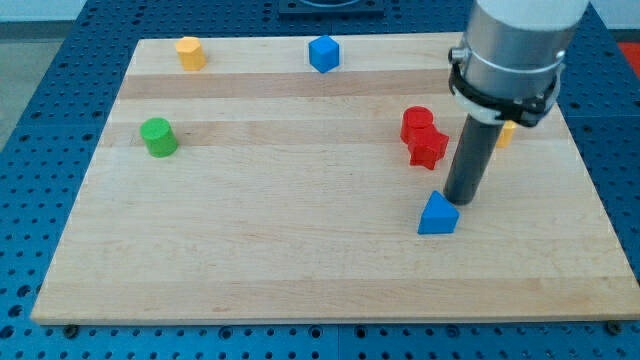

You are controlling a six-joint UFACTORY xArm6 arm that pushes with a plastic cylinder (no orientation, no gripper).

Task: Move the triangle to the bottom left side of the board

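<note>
The blue triangle [438, 214] lies on the wooden board [260, 240], right of centre and toward the view's bottom. My tip [458, 201] stands just to the upper right of the triangle, touching or almost touching its edge. The dark rod rises from there to the grey arm at the view's top right.
A red cylinder [416, 122] and a red star-like block [428, 147] sit together just above the triangle. A yellow block [506, 133] is partly hidden behind the rod. A green cylinder [158, 137] is at the left, a yellow block [190, 52] and a blue cube [323, 53] at the top.
</note>
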